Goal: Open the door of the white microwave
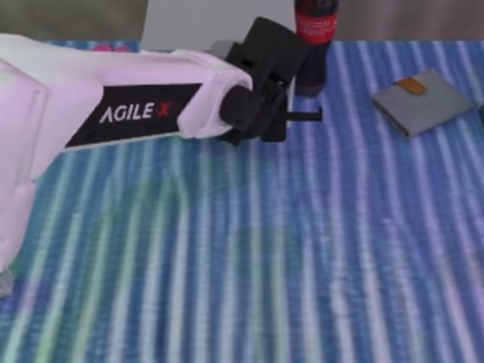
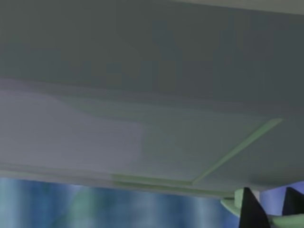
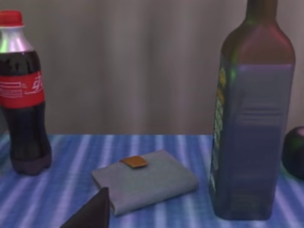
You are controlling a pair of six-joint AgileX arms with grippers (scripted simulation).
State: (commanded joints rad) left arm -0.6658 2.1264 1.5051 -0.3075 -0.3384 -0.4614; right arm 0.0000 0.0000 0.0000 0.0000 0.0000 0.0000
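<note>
Our left arm reaches across from the table's left, and our left gripper (image 1: 291, 113) sits at the far edge, right up against the white microwave (image 1: 215, 24), whose top shows just behind the wrist. We judge it is placed there to catch the free edge of the door (image 2: 142, 137), which fills the left wrist view as a pale panel very close to the camera. Two dark fingertips (image 2: 249, 211) stand slightly apart at the door's lower corner; whether they grip anything we cannot tell. Right of the gripper stands a cola bottle (image 1: 314, 41), then a grey wallet (image 1: 422, 100). Our right arm is out of the top view, parked facing the wallet and a dark glass bottle (image 3: 251, 118).
</note>
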